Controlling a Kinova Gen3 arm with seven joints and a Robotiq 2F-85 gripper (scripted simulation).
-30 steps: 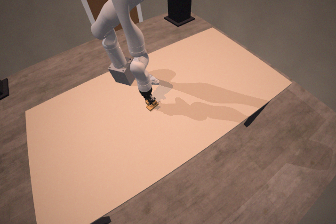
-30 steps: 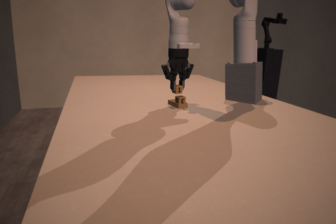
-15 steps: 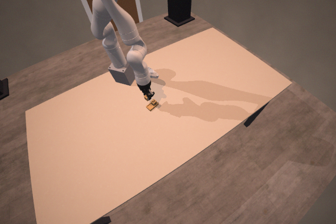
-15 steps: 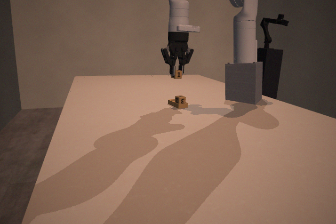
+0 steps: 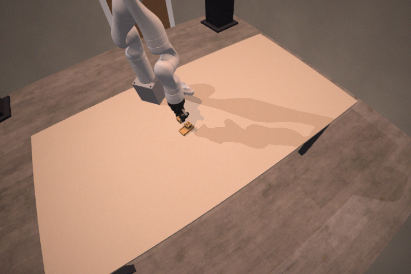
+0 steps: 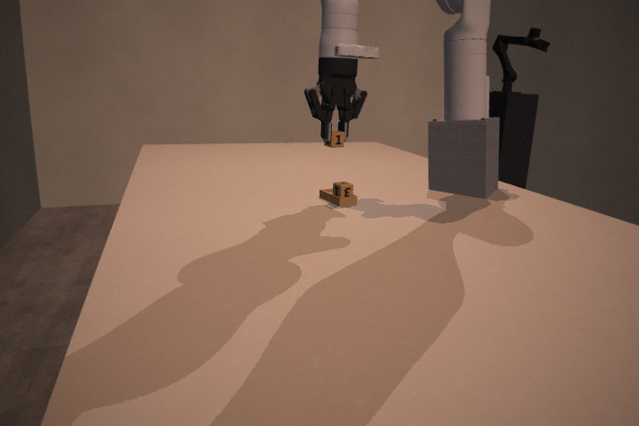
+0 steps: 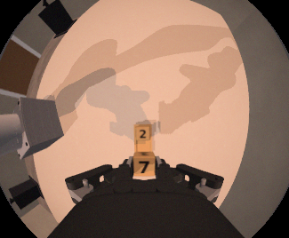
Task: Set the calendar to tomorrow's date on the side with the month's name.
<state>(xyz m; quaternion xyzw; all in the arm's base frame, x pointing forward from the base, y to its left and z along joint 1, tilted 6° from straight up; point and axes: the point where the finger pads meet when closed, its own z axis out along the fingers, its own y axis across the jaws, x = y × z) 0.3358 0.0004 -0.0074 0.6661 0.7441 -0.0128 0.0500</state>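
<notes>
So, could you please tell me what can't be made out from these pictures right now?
- Month name on the tray: too small in the exterior and top views.
- Tray in the wrist view: hidden behind the held cube.
- Digit on the top face of the cube left in the tray: too small in the top view.

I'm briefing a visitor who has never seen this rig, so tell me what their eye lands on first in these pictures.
First, the gripper hanging high above the middle of the table, shut on a small orange cube that shows a 1 in the exterior view. Directly below, the calendar tray lies on the table with the other cube, showing a 3, standing in it. The arm's long shadows also stretch across the table top.
</notes>
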